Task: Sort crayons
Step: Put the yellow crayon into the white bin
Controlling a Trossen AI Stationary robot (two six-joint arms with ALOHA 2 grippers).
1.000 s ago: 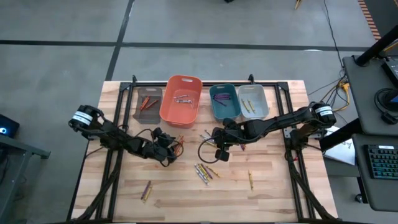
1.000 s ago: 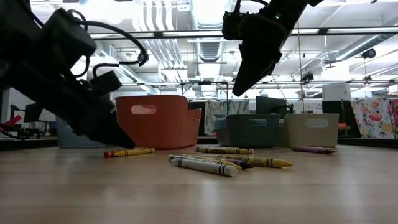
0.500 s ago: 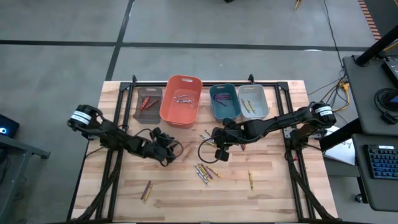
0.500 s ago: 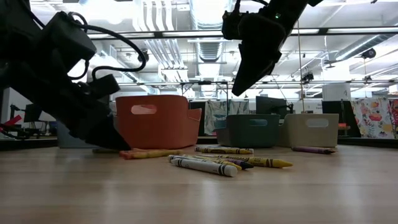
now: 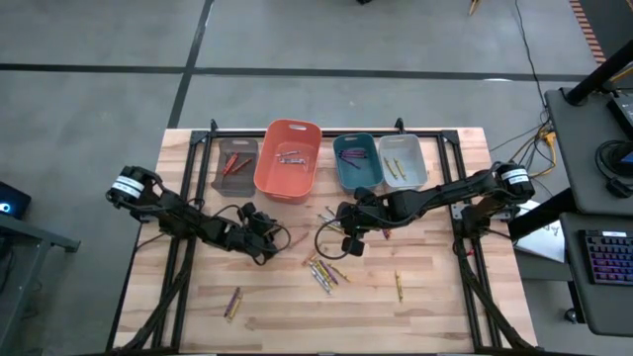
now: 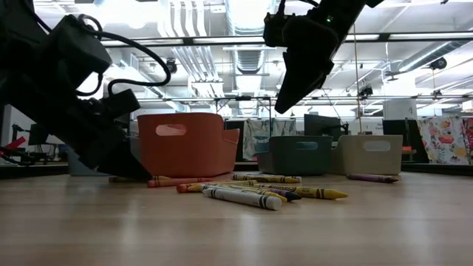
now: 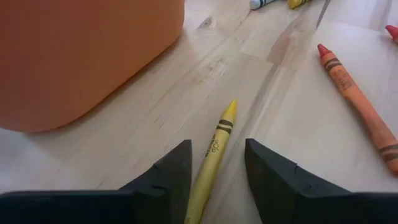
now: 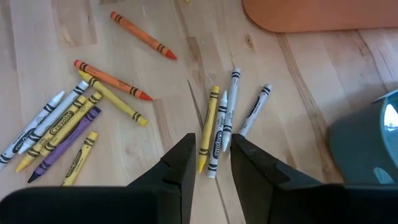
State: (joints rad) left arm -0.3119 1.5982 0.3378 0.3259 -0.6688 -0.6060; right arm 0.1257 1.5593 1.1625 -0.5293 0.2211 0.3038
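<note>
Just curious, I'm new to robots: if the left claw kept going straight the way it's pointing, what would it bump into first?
Probably the yellow crayon: it lies on the table between the open fingers of the left gripper, pointing ahead. Beyond it is bare wood; the orange bin sits off to one side.

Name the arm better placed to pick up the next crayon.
Left, probably. The left hand sits low at the table, open, with a yellow crayon between its fingers. The right hand hangs higher above its crayons.

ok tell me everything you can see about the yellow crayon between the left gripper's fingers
The yellow crayon is a thin wax stick in a yellow paper wrapper with black bands and print, its bare pointed tip facing away from the left gripper. It lies flat on the wooden table between the open fingers, not visibly clamped, beside the orange bin without touching it.
</note>
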